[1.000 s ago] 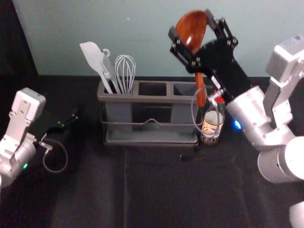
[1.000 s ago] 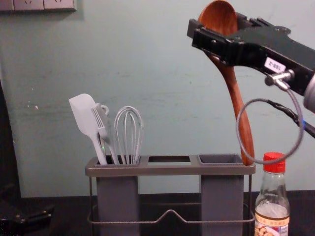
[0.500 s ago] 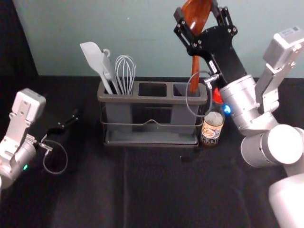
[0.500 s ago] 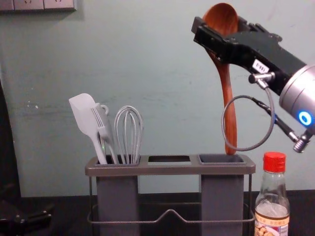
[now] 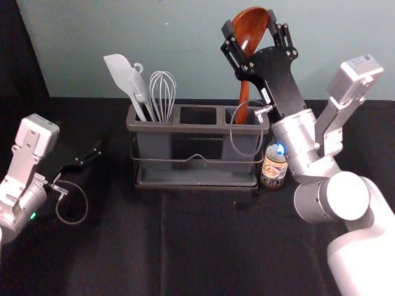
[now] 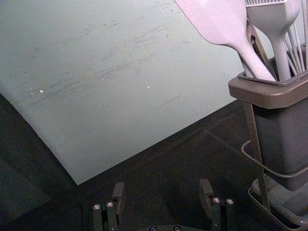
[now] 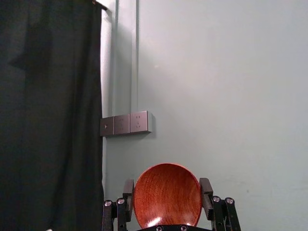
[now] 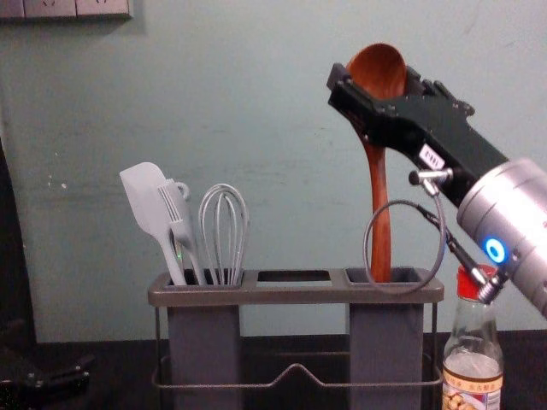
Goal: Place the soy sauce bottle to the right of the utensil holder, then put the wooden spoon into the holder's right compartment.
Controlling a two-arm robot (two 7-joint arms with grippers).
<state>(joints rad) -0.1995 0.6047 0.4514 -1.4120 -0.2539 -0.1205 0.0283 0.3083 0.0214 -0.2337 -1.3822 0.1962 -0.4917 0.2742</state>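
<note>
With my right claw (image 8: 376,79) clamped on the spoon (image 8: 379,179), I have its handle pointing nearly straight down at the holder's right compartment (image 8: 385,342).

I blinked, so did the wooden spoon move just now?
Yes, the wooden spoon moved down and left, against the utensil holder in the chest view.

spoon (image 8: 379,181) upright, bottle (image 8: 473,342) beside holder (image 8: 295,295)

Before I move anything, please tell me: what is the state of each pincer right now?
Left pincer: open, holding nothing.
Right pincer: closed on the wooden spoon, holding it by the bowl.
</note>
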